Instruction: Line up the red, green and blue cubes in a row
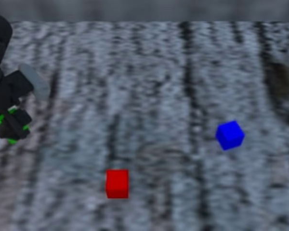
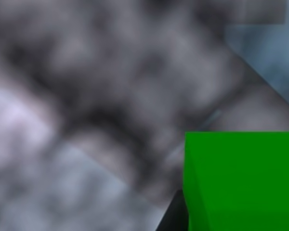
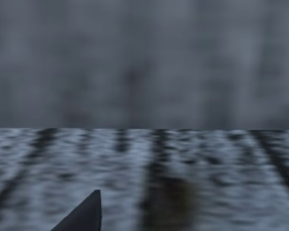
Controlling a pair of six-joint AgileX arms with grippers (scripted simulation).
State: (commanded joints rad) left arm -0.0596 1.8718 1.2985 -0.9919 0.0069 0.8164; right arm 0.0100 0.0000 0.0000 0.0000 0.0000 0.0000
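Over at the surface's (image 1: 149, 86) left edge, left claw (image 1: 12, 126) is clamped on the small bright green cube (image 2: 241, 180); plain red cube (image 1: 117, 183) and deep blue cube (image 1: 229, 134) sit well apart.

Grey streaked table (image 1: 149, 86), dark stain (image 1: 279, 79) far right

We look down on a table (image 1: 149, 72) that fills nearly the whole top view. Our left gripper (image 1: 12, 126) sits at the far left edge of the frame, about halfway down, above the table's left side. Green cube (image 1: 10, 126) lies directly beneath it, mostly hidden; in the left wrist view this cube (image 2: 241, 180) fills the lower right corner. Red cube (image 1: 117, 183) lies on the table in the lower middle, slightly left of centre. Blue cube (image 1: 229, 134) lies right of centre, higher in the frame than the red one and well apart from it.
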